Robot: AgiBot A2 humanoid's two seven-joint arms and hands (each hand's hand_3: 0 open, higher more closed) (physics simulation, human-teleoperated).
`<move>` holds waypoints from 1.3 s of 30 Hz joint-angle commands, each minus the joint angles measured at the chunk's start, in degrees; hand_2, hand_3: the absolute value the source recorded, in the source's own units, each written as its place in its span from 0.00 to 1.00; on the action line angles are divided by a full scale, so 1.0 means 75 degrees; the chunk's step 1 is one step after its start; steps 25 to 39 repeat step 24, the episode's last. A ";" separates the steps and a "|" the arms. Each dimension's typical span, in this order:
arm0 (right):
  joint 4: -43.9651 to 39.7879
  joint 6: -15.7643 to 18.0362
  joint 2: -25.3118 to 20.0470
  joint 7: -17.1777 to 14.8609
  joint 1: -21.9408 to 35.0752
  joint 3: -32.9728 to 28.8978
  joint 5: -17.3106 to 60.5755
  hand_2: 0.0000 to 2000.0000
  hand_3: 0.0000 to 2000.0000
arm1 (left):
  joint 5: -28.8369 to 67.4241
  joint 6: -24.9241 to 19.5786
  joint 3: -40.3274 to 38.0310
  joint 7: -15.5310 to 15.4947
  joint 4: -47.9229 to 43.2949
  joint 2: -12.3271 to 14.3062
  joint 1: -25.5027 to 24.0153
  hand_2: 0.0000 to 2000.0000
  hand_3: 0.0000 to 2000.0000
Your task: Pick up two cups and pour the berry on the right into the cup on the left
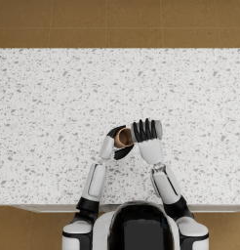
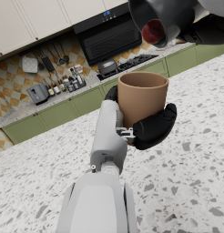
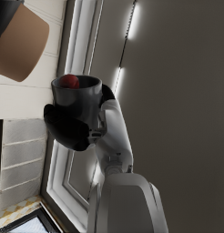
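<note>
My left hand [image 1: 117, 144] grips a brown cup [image 2: 142, 96], held upright above the speckled counter [image 1: 53, 97]. In the head view the brown cup [image 1: 123, 137] shows its open mouth. My right hand [image 1: 146, 131] holds a grey cup [image 2: 161, 18] tipped on its side, its mouth turned toward the brown cup and just above its rim. A red berry [image 2: 153, 31] lies inside the grey cup near its lip. The right wrist view shows the grey cup [image 3: 77, 98] with the berry [image 3: 68, 81] at its rim, my right hand [image 3: 68, 129] around it, and the brown cup [image 3: 20, 43] close by.
The counter's near edge [image 1: 122, 207] runs just before me; brown tiled floor [image 1: 117, 22] lies beyond its far edge. In the left wrist view, green cabinets [image 2: 63, 113] and a stove [image 2: 123, 66] stand far behind.
</note>
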 commanded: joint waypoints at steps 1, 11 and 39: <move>0.0028 0.0003 -0.0124 -0.0001 0.0120 -0.0020 0.0243 1.00 0.64 | 0.0000 0.0000 -0.0031 0.0000 -0.0018 0.0042 0.0110 1.00 0.64; -0.0093 -0.0084 -0.0140 -0.0017 -0.0053 -0.0166 0.1069 1.00 0.64 | 0.0000 0.0007 0.0000 0.0005 -0.0076 0.0029 -0.0038 1.00 0.64; -0.0129 -0.0048 -0.0157 -0.0018 -0.0068 -0.0233 0.1099 1.00 0.64 | 0.0000 -0.0003 0.0004 0.0003 -0.0139 0.0017 -0.0090 1.00 0.64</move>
